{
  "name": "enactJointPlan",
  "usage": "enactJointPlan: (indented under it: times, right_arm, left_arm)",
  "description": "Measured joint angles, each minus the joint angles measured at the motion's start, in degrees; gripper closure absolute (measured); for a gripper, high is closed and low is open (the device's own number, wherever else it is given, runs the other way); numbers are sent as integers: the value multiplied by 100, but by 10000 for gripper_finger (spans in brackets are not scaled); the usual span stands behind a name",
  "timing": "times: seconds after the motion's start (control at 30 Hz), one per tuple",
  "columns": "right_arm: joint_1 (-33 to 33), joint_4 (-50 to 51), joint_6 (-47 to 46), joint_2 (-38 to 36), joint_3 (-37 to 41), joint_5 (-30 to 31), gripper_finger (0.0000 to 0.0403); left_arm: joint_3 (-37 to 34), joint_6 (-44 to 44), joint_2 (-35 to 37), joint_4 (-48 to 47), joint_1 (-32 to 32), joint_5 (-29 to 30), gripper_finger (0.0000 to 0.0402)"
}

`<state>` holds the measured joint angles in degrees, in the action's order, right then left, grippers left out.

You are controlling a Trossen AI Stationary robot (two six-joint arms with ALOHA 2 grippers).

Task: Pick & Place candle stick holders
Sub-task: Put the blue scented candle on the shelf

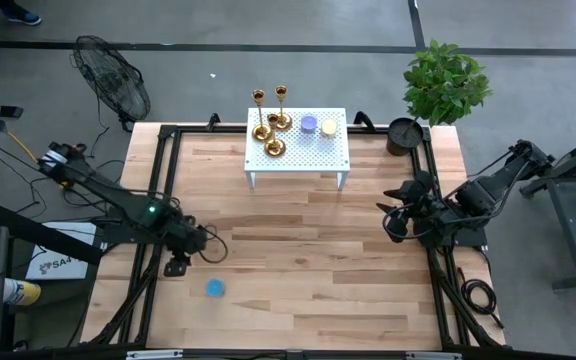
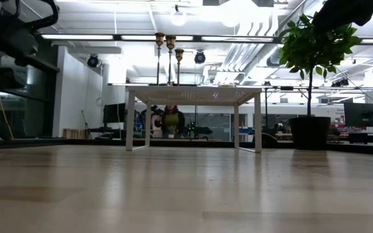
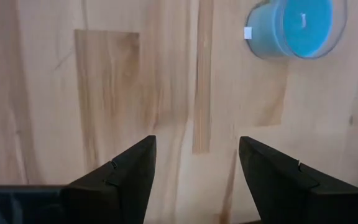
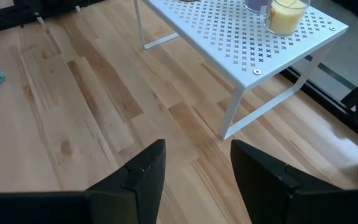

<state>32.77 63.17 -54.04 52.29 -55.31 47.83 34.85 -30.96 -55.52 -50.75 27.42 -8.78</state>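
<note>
Three gold candle stick holders (image 1: 271,122) stand upright on their round bases on the left part of a small white perforated stand (image 1: 298,160) at the table's far middle; they also show in the low view (image 2: 168,57). My left gripper (image 1: 206,243) is open and empty over the table's left near part, beside a blue candle (image 1: 214,288). In the left wrist view the gripper (image 3: 196,163) points down at bare wood. My right gripper (image 1: 392,212) is open and empty at the table's right, facing the stand (image 4: 247,43).
A purple candle (image 1: 308,124) and a yellow candle (image 1: 329,128) sit on the stand's right part. A potted plant (image 1: 440,85) stands at the table's far right corner. A black frame (image 1: 163,160) borders the table. A fan (image 1: 113,80) stands beyond the far left corner.
</note>
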Motion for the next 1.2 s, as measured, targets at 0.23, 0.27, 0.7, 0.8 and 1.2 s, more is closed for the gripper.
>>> enactJointPlan:
  times: [0.23,0.27,0.7,0.8,1.2]
  right_arm:
    - [0,-6,2,0,0,-44,226]
    - [0,-6,2,0,0,-75,226]
    - [0,-6,-114,2,0,-177,226]
    - [0,-6,-40,2,0,-175,226]
    - [-2,-144,248,2,0,-336,226]
  left_arm:
    - [-1,373,-1057,345,128,-350,147]
    - [-2,363,-1201,354,197,-361,138]
    - [20,-795,-2383,690,1517,-440,90]
    - [20,-1152,-2387,686,1733,-93,90]
    - [5,-1940,-2392,919,2239,897,90]
